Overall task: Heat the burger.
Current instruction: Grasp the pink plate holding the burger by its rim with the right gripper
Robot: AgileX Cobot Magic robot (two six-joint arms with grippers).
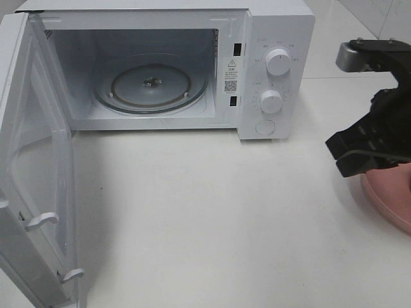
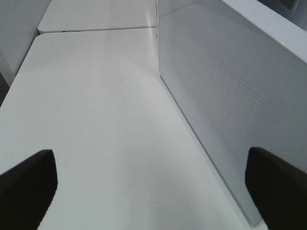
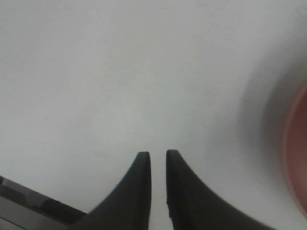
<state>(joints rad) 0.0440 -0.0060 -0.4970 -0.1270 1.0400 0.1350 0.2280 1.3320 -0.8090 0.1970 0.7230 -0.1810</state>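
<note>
Fetching burger (not in view): right gripper, jaws a slit apart, empty, near pink plate at 4 o'clock; widen before descent. Left gripper agape, empty.

White table, smooth and evenly lit, held the microwave; pale tiles lay beyond its far right corner.

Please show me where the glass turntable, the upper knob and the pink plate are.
glass turntable (image 1: 151, 83), exterior high view, on its centre hub.
upper knob (image 1: 278, 62), exterior high view, on its white face.
pink plate (image 1: 388, 200), exterior high view, on its visible rim.
</note>
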